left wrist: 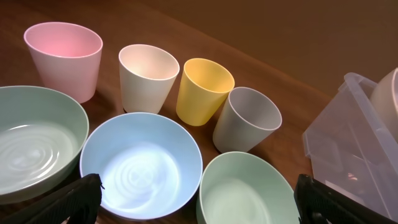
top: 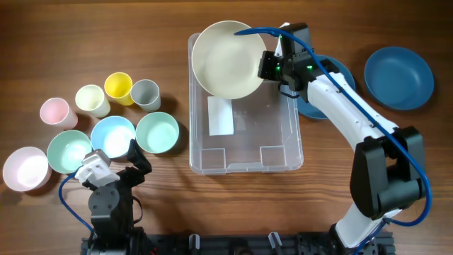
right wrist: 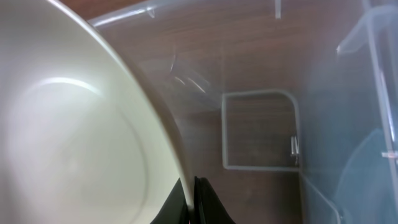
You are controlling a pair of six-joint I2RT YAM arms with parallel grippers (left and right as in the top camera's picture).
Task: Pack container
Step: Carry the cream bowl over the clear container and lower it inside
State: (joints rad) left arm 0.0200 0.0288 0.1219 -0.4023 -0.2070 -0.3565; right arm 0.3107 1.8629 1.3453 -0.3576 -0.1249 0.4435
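We're gripping the cream bowl (top: 228, 59) by its rim with the right gripper (top: 265, 67), fingers pinched on the edge nearest the arm. In the right wrist view one dark finger (right wrist: 202, 205) is pressing against the outside of the rim; the other one is on the inside. We're holding the bowl mouth up over the far end of the container (top: 245, 168), with it poking out past the far left corner a bit. Honestly can't tell if it's touching the container's rim or floating above it.

The container is sitting in the middle of the table (top: 340, 177), long side running away from us, white label (top: 221, 115) showing on its floor.

The left gripper (top: 117, 164) is hanging low at the near left, fingers spread wide and gripping nothing, looking over the light blue bowl (left wrist: 140, 165) and the mint bowl (left wrist: 245, 193). The sage bowl (left wrist: 37, 143) is sitting just beside those, and the pink bowl (top: 27, 168) is out at the left edge. Behind them a row of upright cups is standing close together: pink cup (left wrist: 64, 56), cream cup (left wrist: 147, 74), yellow cup (left wrist: 204, 87), grey cup (left wrist: 249, 118).

On our right, the far blue bowl (top: 398, 78) is sitting well apart from the container, and the near blue bowl (top: 343, 71) is lying just beside it, partly under the right arm.
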